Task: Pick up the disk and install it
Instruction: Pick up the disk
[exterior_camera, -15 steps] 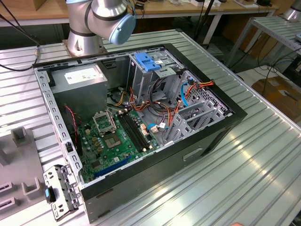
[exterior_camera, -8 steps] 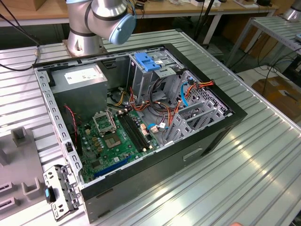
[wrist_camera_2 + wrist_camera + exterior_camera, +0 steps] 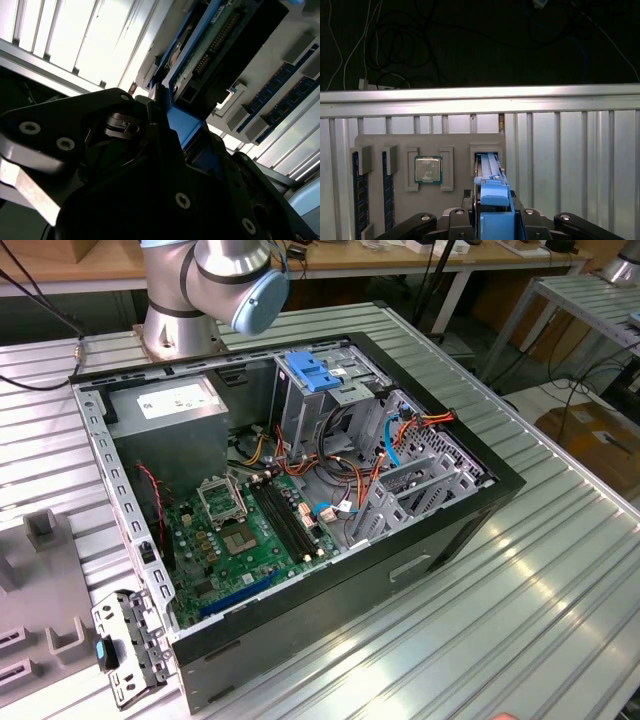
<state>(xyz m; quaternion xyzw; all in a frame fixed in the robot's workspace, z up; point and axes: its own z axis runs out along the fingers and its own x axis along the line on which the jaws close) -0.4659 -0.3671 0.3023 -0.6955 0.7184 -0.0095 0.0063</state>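
The pincer clasps the disk edge-on, its long axis running straight ahead into the grey holder slot.

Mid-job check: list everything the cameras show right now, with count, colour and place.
disk: one, blue-railed, edge-on in a holder tray slot.
holder tray: one, grey, on the table.
memory sticks: two, blue, in the tray.
processor chip: one, silver, in the tray.
computer case: one, black, open, on the table.
motherboard: one, green, inside the case.
power supply box: one, grey, inside the case.
bracket: one, light blue, in the case.
table: one, silver, slatted.
arm: one, grey, base on the table.
gripper: one, black, at the disk.
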